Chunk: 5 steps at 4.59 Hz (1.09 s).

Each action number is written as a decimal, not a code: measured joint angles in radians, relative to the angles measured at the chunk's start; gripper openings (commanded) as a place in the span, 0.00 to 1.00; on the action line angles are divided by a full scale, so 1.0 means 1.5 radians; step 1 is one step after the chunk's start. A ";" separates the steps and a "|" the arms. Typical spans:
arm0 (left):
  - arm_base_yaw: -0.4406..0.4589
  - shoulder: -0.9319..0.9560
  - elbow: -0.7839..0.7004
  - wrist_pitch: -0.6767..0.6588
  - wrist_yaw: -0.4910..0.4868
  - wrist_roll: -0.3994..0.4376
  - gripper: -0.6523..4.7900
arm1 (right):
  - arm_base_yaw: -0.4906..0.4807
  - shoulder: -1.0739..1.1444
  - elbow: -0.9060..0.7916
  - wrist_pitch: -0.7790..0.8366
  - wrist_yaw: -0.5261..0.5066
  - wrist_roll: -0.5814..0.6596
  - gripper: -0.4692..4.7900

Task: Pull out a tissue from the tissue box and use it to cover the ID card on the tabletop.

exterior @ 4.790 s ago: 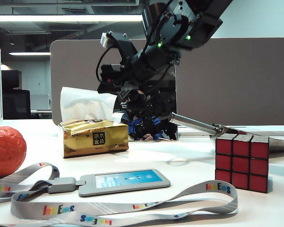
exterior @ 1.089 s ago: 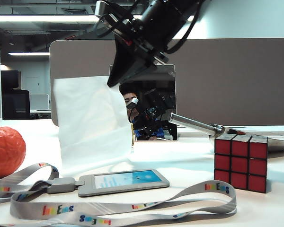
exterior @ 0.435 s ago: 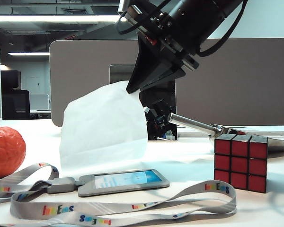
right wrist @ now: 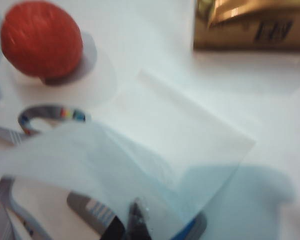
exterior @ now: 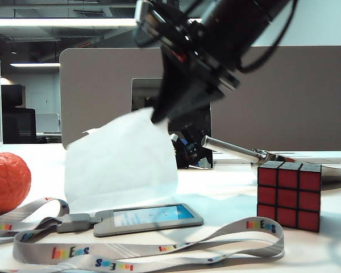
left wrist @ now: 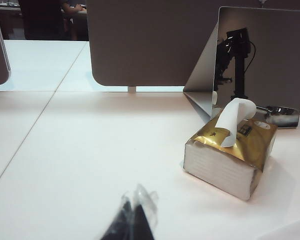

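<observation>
Nearest the exterior camera, the grey lanyard (exterior: 159, 247) loops across the white table (exterior: 227, 196), its multicoloured letters facing up. Clipped to it, the ID card (exterior: 149, 218) lies flat, face up, long axis running left to right across that view, with the clip end toward the left. In the right wrist view only part of the ID card (right wrist: 97, 212) shows beneath the sheet's edge.

Just behind the card hangs the tissue (exterior: 122, 159), pinched at 1 upper corner by the right gripper (exterior: 159, 116); its jaws are closed on that corner, and the sheet drapes down and left with its lower edge at the table surface right behind the card. The tissue does not yet lie over the card face in the exterior view. The right wrist view shows the tissue (right wrist: 140, 165) spread below the closed gripper (right wrist: 135, 222).

A red ball-like object (exterior: 7, 182) sits at the far left, and a Rubik's cube (exterior: 290, 196) stands to the right, both well apart from the card.

Farther back, the tissue box (left wrist: 232, 152) rests in front of a leaning mirror (left wrist: 260, 55), a white tuft (left wrist: 234, 120) rising from its top. The left gripper (left wrist: 132, 220) hovers low over bare table, jaws together, holding nothing.
</observation>
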 measured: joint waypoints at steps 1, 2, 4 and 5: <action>0.000 0.000 0.000 0.000 0.000 0.000 0.11 | 0.001 -0.007 -0.031 0.005 0.004 0.018 0.08; 0.000 0.000 0.000 0.000 0.000 0.000 0.11 | 0.001 -0.025 -0.072 0.021 0.015 0.031 0.08; 0.000 0.000 0.000 0.000 0.000 0.000 0.11 | -0.004 -0.061 -0.097 0.038 0.071 0.042 0.08; 0.000 0.000 0.000 0.000 0.000 0.000 0.11 | -0.004 -0.071 -0.096 0.047 0.077 0.042 0.08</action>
